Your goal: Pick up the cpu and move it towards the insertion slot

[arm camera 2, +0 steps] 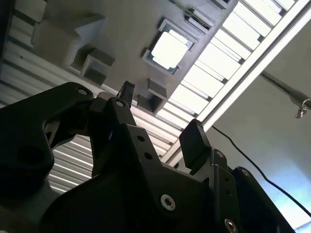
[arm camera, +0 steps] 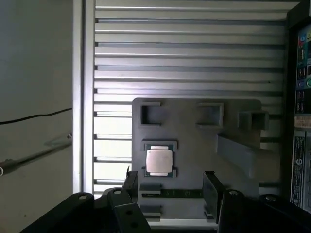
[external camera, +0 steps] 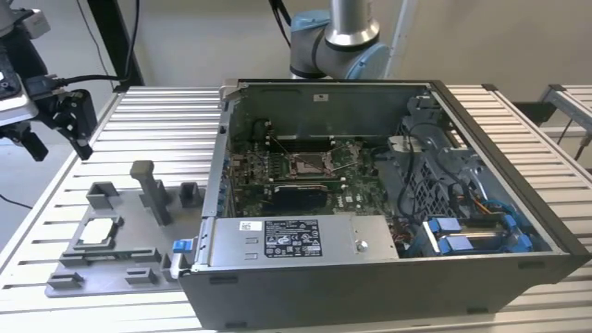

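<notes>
Gripper (external camera: 57, 139) open, nothing held, hanging above the counter (external camera: 157, 125) at the exterior view's far left, clear of everything. In both wrist views its two black fingers (arm camera: 210, 187) (arm camera 2: 194, 143) stand apart w/ only air between.

Cpu (external camera: 100, 232) lies flat, silvery top up, in a shallow square pocket of the grey fixture plate (external camera: 102, 269). First wrist view has the cpu (arm camera: 159, 161) just beyond the fingertips, roughly lined up w/ the gap, not touching. Second wrist view shows it (arm camera 2: 168, 50) bright, well apart from the fingers.

Plate also carries small blocks & a tall upright post (external camera: 148, 187), near the cpu but apart from it.

Plate sits on the ribbed metal counter, right beside the open pc case (external camera: 370, 291), on the case's exterior-view left.

Insertion slot (external camera: 310, 163) is inside the case on the green board, silver frame, wire levers, well apart from the cpu & gripper. Arm base (external camera: 337, 41) stands behind the case.
</notes>
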Controlling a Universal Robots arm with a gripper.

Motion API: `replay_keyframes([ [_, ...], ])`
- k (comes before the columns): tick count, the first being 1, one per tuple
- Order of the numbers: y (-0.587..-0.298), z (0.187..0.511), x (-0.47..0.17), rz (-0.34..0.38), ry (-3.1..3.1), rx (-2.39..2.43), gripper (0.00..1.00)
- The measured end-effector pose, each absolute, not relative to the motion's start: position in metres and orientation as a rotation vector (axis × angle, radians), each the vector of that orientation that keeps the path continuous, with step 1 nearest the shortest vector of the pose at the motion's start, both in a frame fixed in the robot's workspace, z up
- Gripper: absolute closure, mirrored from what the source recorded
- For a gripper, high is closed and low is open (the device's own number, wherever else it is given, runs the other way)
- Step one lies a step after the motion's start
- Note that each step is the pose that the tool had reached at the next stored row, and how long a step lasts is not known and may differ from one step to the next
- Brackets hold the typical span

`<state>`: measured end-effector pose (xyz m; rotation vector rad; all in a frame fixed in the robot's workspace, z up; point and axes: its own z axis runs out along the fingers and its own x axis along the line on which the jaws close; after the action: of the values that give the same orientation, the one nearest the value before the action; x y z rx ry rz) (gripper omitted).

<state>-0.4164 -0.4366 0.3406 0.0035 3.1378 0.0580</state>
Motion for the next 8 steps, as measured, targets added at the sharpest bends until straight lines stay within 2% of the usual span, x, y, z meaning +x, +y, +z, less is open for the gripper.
replay_keyframes([
  [8,-0.437,0.329,-0.416,0.056,3.137,0.004,0.0],
])
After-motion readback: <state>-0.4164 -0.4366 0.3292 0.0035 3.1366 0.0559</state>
